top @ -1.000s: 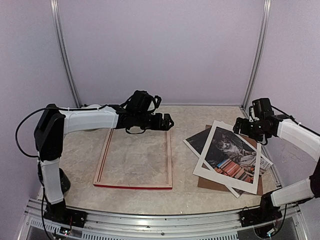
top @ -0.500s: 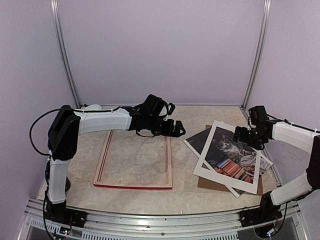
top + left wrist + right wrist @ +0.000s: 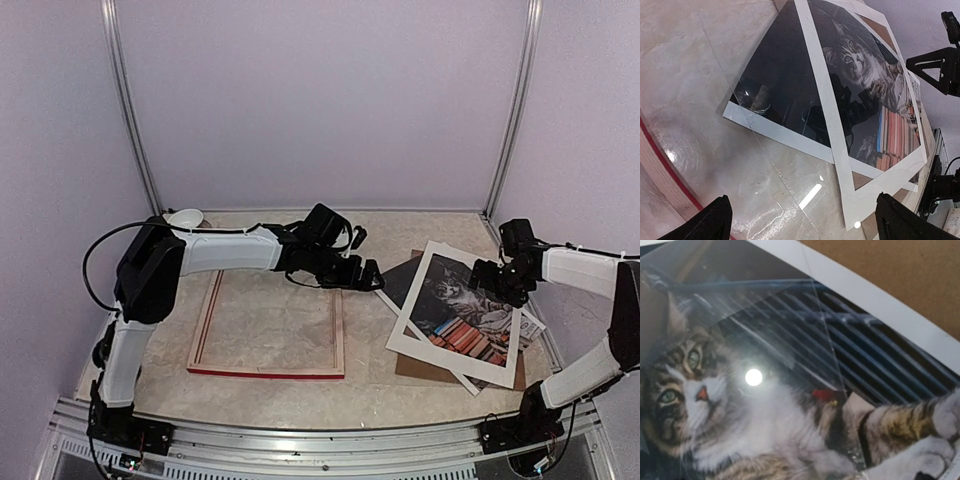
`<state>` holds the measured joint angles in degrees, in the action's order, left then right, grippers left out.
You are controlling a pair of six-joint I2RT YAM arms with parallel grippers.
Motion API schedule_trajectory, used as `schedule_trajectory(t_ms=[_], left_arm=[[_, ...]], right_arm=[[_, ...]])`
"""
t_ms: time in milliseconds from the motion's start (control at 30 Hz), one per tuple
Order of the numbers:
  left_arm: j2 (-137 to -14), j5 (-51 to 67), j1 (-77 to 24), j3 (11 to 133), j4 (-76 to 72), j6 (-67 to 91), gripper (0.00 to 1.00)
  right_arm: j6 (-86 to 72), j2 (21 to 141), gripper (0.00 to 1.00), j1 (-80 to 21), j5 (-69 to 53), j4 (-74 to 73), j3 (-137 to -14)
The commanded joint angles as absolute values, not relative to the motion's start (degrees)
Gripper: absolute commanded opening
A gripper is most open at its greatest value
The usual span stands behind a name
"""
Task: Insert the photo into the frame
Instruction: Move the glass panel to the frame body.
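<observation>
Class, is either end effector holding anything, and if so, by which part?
Nothing is held. The left end effector hangs open between the frame and the photo; the right end effector is open over the photo.

cat photo (image 3: 865, 100) atop a darker print (image 3: 775, 75), red frame edge (image 3: 665, 165) at lower left

worktop (image 3: 440, 225): pale, marble-patterned, glossy. brown backing board (image 3: 418, 368) flat at right side, mostly covered, corners showing. dark print (image 3: 398, 282) with white border lies on the board, skewed to it. clear sheet (image 3: 815, 192) over that print's near corner, catching glare. small white bowl (image 3: 185, 217) at far left corner. lilac walls (image 3: 320, 100) all round.
</observation>
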<state>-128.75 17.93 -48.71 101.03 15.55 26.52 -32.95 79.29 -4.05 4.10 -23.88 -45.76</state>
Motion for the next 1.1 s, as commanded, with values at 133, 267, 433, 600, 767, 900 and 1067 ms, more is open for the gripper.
schedule_trajectory(t_ms=[133, 267, 433, 600, 767, 900, 1067], left_arm=[[-133.26, 16.65, -50.93, 107.02, 20.21, 26.10, 0.99], [-134.47, 16.83, -51.19, 107.59, 20.93, 26.19, 0.99], [-135.82, 17.73, -51.41, 108.02, 21.08, 26.66, 0.99], [-137.12, 21.03, -51.42, 108.19, 19.13, 28.20, 0.99], [-138.18, 23.26, -51.65, 108.54, 17.45, 28.66, 0.99], [-138.58, 24.38, -51.67, 108.46, 16.70, 28.81, 0.99], [-138.91, 25.97, -51.68, 108.63, 15.25, 29.04, 0.99]], right_arm=[[-34.22, 79.94, 0.99, -2.69, 5.08, -22.90, -44.62], [-34.45, 80.48, 0.99, -2.42, 4.68, -22.87, -44.42], [-34.45, 80.60, 0.99, -2.20, 4.02, -21.75, -43.48], [-34.30, 81.18, 0.99, -2.10, 2.87, -21.00, -43.11], [-34.07, 81.80, 0.99, -2.11, 1.98, -20.50, -42.99], [-33.94, 82.21, 0.99, -2.06, 1.11, -19.94, -42.48], [-34.11, 83.08, 0.99, -2.09, 0.14, -19.33, -42.08]])
